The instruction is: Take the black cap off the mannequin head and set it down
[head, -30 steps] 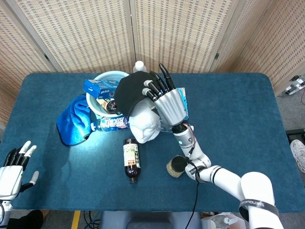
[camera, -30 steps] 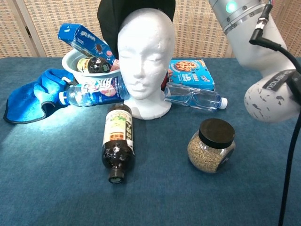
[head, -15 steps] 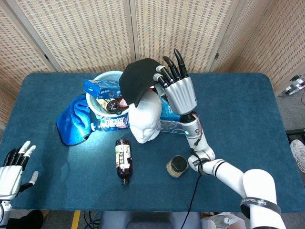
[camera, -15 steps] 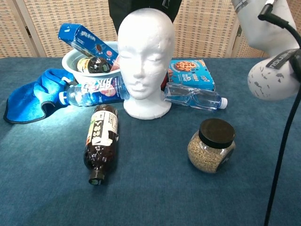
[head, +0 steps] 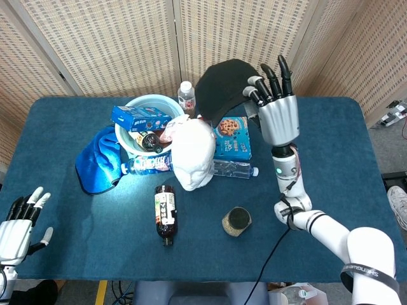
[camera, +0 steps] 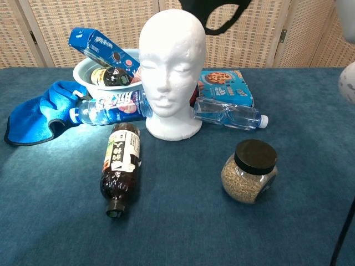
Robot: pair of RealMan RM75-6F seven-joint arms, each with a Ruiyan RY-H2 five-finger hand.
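Black cap (head: 222, 86) is off the mannequin head (head: 194, 152) and up in the air, at about 1 o'clock from the head in the head view; the chest view catches only its lower edge at the top of frame, right of the bare white crown, not touching it

Right hand (head: 278, 111) grasps the cap at its right side, fingers (head: 270, 79) raised along the fabric. How deep the hold goes cannot be told, as the cap hides the fingertips' far side

Left hand (head: 16, 222) lies released at the table's 8 o'clock corner, fingers apart, holding nothing

Step in hand, by my reading: lift done, carry under way, set-down not yet made

Below and near the cap: blue cookie box (head: 232, 136), clear water bottle (head: 232, 168), white bowl (head: 143, 105) packed with goods. Grain jar (head: 236, 220) sits at 5 o'clock from the head, dark bottle (head: 165, 213) at 7 o'clock

Next move likely calls for swinging the cap toward 3 o'clock, where the blue table (head: 324, 159) shows bare cloth, then lowering until the fabric rests before letting go. Risk as I judge it: the hanging back strap brushing the head or box if lowered too soon
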